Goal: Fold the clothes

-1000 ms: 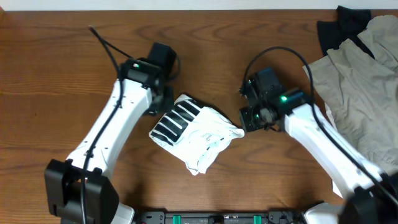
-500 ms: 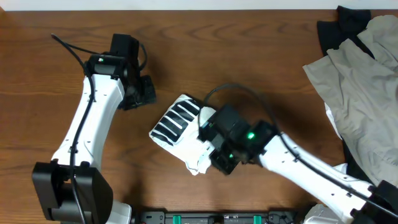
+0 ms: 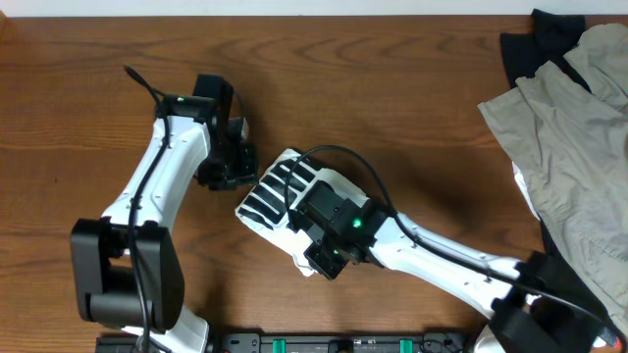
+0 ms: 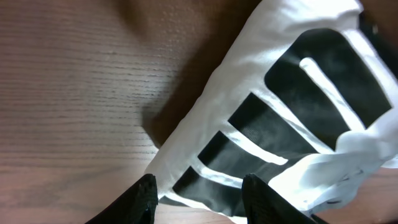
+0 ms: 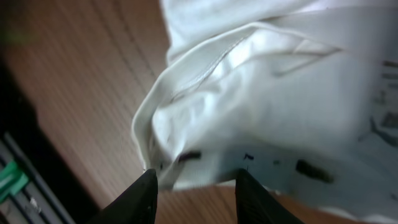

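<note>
T-shirt (image 3: pixel 278 192), bunched and wrinkled, lies on the tabletop (image 3: pixel 412 88) directly beneath the right end effector (image 5: pixel 198 186), whose fingers stand apart above white cloth; its black-barred edge sits just ahead of the left end effector (image 4: pixel 202 196), fingers likewise apart.

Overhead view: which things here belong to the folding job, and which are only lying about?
For the job: white T-shirt with black bars; left gripper and right gripper, both at it.
Lying about: beige-grey garment and black garment, heaped at the right edge of the table.
</note>
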`<state>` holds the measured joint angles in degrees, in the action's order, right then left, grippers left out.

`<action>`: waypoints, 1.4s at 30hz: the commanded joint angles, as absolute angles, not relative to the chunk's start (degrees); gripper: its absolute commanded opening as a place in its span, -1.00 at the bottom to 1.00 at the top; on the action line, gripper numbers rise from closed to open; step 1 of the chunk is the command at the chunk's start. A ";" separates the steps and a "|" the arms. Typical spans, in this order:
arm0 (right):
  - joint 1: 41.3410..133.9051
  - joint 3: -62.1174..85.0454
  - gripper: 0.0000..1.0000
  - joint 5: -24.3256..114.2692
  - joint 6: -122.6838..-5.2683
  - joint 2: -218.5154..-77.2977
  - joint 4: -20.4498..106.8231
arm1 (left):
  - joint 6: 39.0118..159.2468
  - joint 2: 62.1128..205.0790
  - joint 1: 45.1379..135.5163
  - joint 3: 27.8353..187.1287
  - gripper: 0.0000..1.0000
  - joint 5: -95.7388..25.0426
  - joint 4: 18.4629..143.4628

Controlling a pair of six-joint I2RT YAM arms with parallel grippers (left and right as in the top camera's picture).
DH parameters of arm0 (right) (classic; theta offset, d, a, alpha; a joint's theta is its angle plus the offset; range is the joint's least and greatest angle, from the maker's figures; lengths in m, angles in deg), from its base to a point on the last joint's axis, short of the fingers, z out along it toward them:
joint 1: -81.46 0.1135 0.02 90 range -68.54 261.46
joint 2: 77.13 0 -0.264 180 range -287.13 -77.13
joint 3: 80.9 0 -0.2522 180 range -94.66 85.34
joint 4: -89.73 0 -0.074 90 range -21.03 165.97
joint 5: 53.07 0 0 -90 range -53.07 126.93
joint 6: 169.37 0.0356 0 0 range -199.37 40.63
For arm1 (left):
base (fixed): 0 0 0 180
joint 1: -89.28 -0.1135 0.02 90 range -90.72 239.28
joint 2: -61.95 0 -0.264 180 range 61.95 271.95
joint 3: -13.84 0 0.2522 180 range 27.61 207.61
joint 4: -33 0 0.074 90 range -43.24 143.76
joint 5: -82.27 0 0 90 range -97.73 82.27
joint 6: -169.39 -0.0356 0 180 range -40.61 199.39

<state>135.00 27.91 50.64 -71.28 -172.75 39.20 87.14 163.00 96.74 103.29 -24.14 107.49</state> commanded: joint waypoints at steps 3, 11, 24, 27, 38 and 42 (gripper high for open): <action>136.55 28.35 -0.24 50.93 -66.03 -174.32 39.53 | 85.35 164.56 96.76 103.09 -0.05 -25.27 106.92; 136.66 28.35 -0.97 50.91 -63.01 -174.32 39.18 | 85.37 164.95 96.76 98.87 -0.02 -25.27 103.92; 136.48 28.35 -0.97 52.02 -60.57 -174.32 28.14 | 85.68 164.95 96.76 90.41 0.02 -25.29 94.59; 136.48 28.35 -0.95 51.54 -60.28 -174.32 22.89 | 86.38 164.95 96.76 88.31 0.03 -25.27 92.78; 136.51 28.35 -0.54 48.41 -60.09 -174.32 23.68 | 86.94 164.95 96.74 85.89 0.02 -25.29 93.04; 136.37 28.35 -0.37 45.99 -60.04 -174.32 25.76 | 86.97 164.93 96.74 85.89 -0.03 -25.27 94.57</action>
